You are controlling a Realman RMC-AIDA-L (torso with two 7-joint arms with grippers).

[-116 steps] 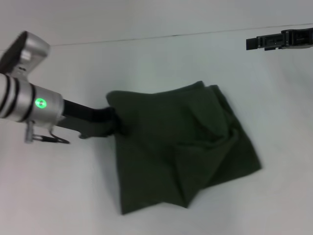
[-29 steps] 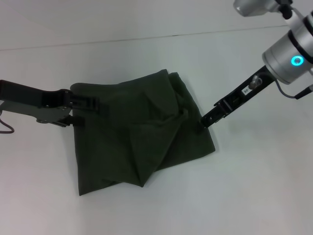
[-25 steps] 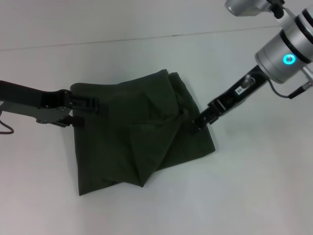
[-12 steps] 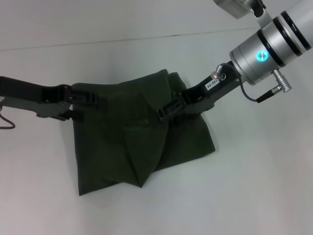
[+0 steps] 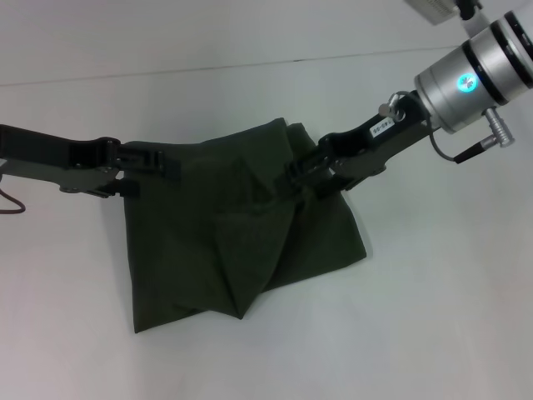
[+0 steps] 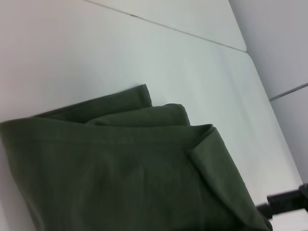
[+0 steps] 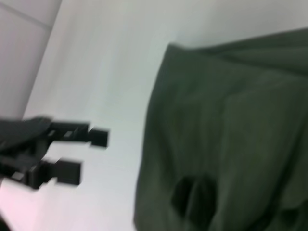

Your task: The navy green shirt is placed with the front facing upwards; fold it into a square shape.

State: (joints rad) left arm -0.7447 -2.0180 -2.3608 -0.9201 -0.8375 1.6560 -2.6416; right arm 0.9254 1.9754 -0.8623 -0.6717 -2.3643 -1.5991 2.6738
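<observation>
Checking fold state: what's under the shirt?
Only white table shows around the green shirt, folded with layers overlapping. Left gripper sits at its far left corner, right gripper over its far right part. Anything beneath is covered.

We see the navy green shirt lying at the centre, folded into a rumpled, uneven multi-layer bundle. Plain dark olive fabric faces up. One pointed corner extends toward 7 o'clock; overlapping folds bunch toward 1 o'clock.
</observation>
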